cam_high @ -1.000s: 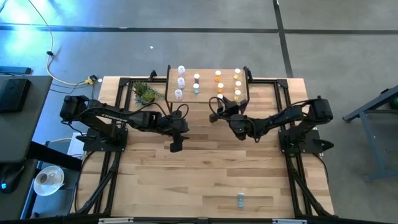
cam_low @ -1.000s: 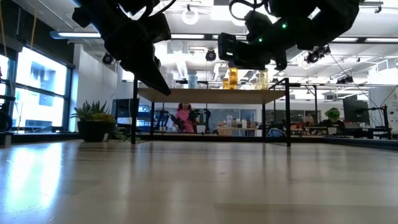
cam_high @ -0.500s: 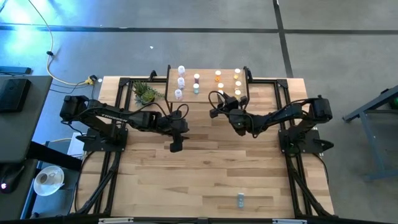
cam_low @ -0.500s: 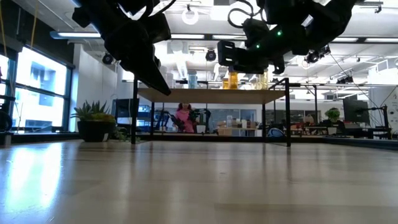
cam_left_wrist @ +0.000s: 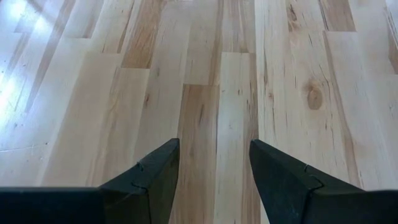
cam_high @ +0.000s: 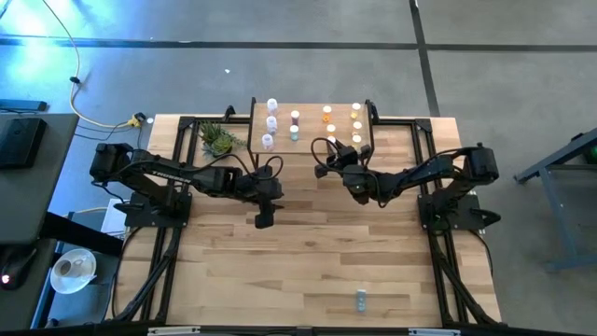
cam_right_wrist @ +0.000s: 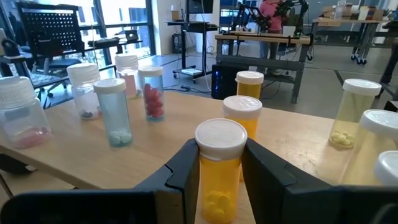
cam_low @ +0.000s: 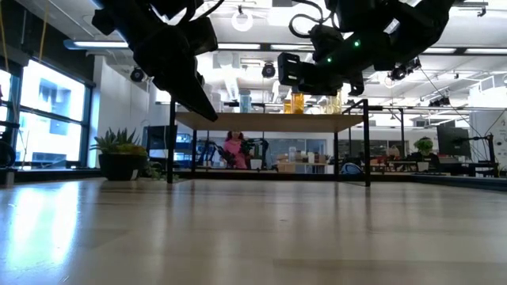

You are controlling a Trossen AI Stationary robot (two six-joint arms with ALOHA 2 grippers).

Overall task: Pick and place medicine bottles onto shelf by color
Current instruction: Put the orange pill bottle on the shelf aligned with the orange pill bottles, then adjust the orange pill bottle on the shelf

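The shelf [cam_high: 312,133] stands at the table's far middle with several medicine bottles upright on it: pale and pink ones at its left [cam_high: 271,122], a teal one [cam_right_wrist: 116,111], orange ones [cam_right_wrist: 250,84] and yellow ones [cam_right_wrist: 355,113] toward its right. My right gripper [cam_right_wrist: 219,177] is at the shelf's near edge [cam_high: 333,151], shut on an orange bottle with a white cap [cam_right_wrist: 219,163]. My left gripper [cam_left_wrist: 214,180] is open and empty above the bare table [cam_high: 264,219], pointing down. My right gripper pinches the orange bottle's body [cam_right_wrist: 219,177] between its two fingers [cam_right_wrist: 186,169], just below the white cap. The fingers come level from the table's near side. The bottle is upright over the shelf board; its base is out of the picture, so I cannot tell whether it stands on the board.
A green potted plant [cam_high: 218,138] stands left of the shelf. One small bottle [cam_high: 360,299] is on the table near its front edge. A second orange bottle [cam_right_wrist: 241,115] stands close behind the held one. The table's middle is bare wood.
My right gripper has barely moved, holding the orange bottle over the shelf's near edge. It has stayed shut on the bottle.
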